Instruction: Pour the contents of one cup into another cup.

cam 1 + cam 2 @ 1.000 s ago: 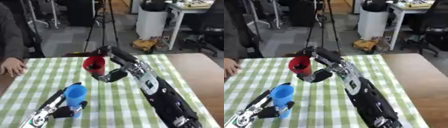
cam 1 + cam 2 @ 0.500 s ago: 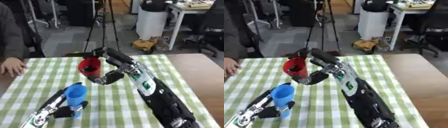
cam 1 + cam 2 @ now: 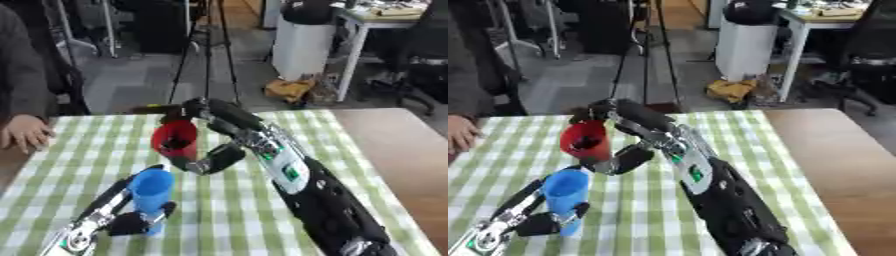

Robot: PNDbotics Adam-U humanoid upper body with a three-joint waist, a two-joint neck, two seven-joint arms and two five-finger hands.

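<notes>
Red cup (image 3: 175,140) has neared blue cup (image 3: 151,192); tilted.

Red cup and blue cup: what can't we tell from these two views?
- Red cup: its inside is dark, so any contents are unreadable in both views.
- Blue cup: mouth seen at a slant; its bottom is hidden by its own wall.
- Left hand: the palm side is hidden behind the blue cup.
- Right hand: its contact on the red cup's far side is hidden by the cup.

checked desk (image 3: 227,210) lies bare right of the blue cup (image 3: 151,189); the red cup (image 3: 176,140) hangs just above it, and a person's hand (image 3: 26,132) rests at the far left edge.
</notes>
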